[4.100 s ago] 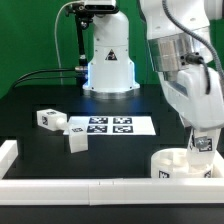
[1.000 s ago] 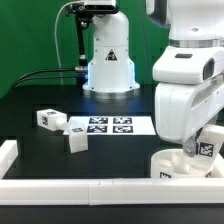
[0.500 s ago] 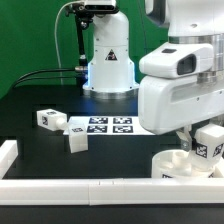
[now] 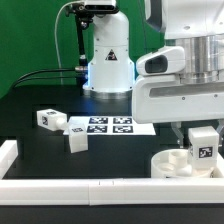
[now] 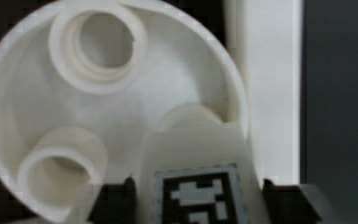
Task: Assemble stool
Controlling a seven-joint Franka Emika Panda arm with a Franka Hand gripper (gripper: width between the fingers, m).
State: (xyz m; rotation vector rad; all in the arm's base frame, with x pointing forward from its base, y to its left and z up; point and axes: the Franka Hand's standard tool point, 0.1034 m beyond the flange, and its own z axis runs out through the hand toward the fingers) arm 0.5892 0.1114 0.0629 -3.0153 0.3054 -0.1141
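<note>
The white round seat (image 4: 177, 163) lies at the front on the exterior view's right, against the front rail. My gripper (image 4: 201, 148) is shut on a white block leg (image 4: 203, 142) with a marker tag and holds it upright in a socket of the seat. In the wrist view the leg (image 5: 197, 180) sits between my two dark fingers (image 5: 123, 197), in the seat (image 5: 60, 110) with its round sockets. Two more legs (image 4: 49, 119) (image 4: 77, 141) lie loose on the exterior view's left.
The marker board (image 4: 105, 126) lies flat in the middle of the black table. A white border rail (image 4: 80, 189) runs along the front edge and up the exterior view's left. The robot base (image 4: 108, 55) stands at the back.
My wrist has turned with the leg in it, and the leg has swung from tilted to upright in the seat. The seat and loose legs have not moved.
</note>
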